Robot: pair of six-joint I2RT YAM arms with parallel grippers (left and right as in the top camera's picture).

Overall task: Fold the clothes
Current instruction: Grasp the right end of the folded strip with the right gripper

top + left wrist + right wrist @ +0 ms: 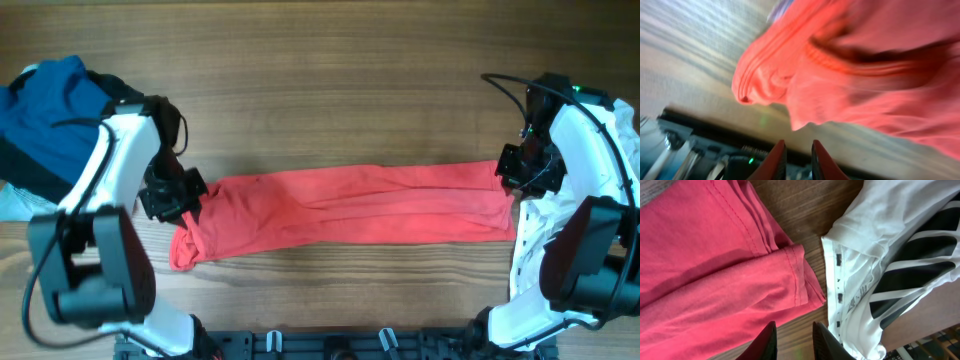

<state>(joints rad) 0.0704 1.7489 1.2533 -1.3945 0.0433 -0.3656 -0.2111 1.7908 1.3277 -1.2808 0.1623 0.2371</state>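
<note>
The left pincer [796, 150], tips a narrow slit apart and empty, hangs just off the bunched left end of the red T-shirt [350, 205]; the right pincer [794, 331] is likewise slightly spread and empty over the shirt's hemmed right end. The shirt lies as a long folded band across the middle of the wooden surface [320, 90], a white black-striped garment [900, 255] beside its right end, a blue garment [45, 110] at the far left.

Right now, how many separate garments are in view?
3: red T-shirt stretched across the centre, blue garment far left, white black-striped garment far right. Others may lie beneath.
</note>
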